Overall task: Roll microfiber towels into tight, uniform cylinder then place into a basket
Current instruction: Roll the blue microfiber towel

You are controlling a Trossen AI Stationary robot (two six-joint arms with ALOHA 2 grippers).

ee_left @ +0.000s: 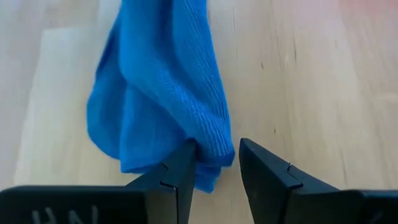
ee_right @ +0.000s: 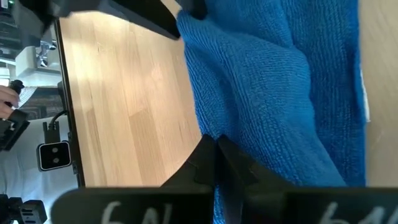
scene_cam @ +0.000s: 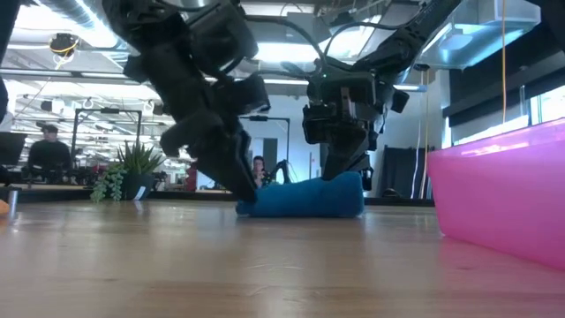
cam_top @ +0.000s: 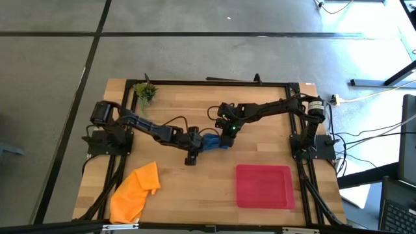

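Observation:
The blue towel [cam_top: 213, 142] lies on the wooden table as a loose roll [scene_cam: 305, 198] between my two grippers. My left gripper [cam_top: 194, 145] is at its left end [ee_left: 214, 158], with the fingers part open around that end. My right gripper [cam_top: 228, 134] stands over its right end [ee_right: 214, 155], with the fingers together on the cloth. The orange towel [cam_top: 136, 192] lies crumpled at the near left, partly over the table's edge. The red tray [cam_top: 263, 186] rests flat at the near right and shows in the low view [scene_cam: 503, 190] as a pink wall. My left gripper has the roll's left end [ee_left: 211, 146] between its two fingers. Several folded layers are bunched there. The fingers slant down from the table's left side, and the roll lies on the table. My right gripper comes from above, pointing down, its fingers [ee_right: 202, 163] closed together on the cloth near the roll's right end [ee_right: 249, 143]. Whether it pinches one layer or several, I cannot tell. The towel lies on the table.
A small potted plant [cam_top: 145, 93] stands at the far left corner. Bare wood [cam_top: 195, 188] lies between the orange towel and the tray. People and desks show in the room beyond the table [scene_cam: 48, 150].

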